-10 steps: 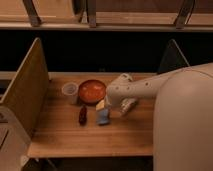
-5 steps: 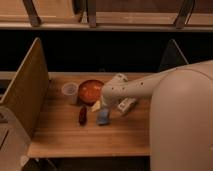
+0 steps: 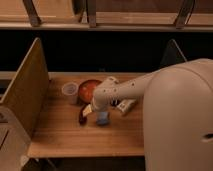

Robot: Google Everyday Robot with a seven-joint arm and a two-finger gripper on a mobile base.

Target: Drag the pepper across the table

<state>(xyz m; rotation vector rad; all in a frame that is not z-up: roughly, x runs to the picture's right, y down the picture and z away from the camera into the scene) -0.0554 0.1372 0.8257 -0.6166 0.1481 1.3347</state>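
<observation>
The pepper is a small dark red elongated item lying on the light wooden table, left of centre. My gripper hangs at the end of the pale arm that reaches in from the right. It is low over the table, right beside the pepper's right side. I cannot tell whether it touches the pepper. The arm's wrist covers part of the area just behind the pepper.
A round orange-red bowl and a small translucent cup stand just behind the pepper. A blue rectangular item lies to its right, and a white object beyond that. Upright panels close both table ends.
The arm has swung left across the table, bringing the gripper from near the blue item to beside the pepper. The objects have not visibly moved.
</observation>
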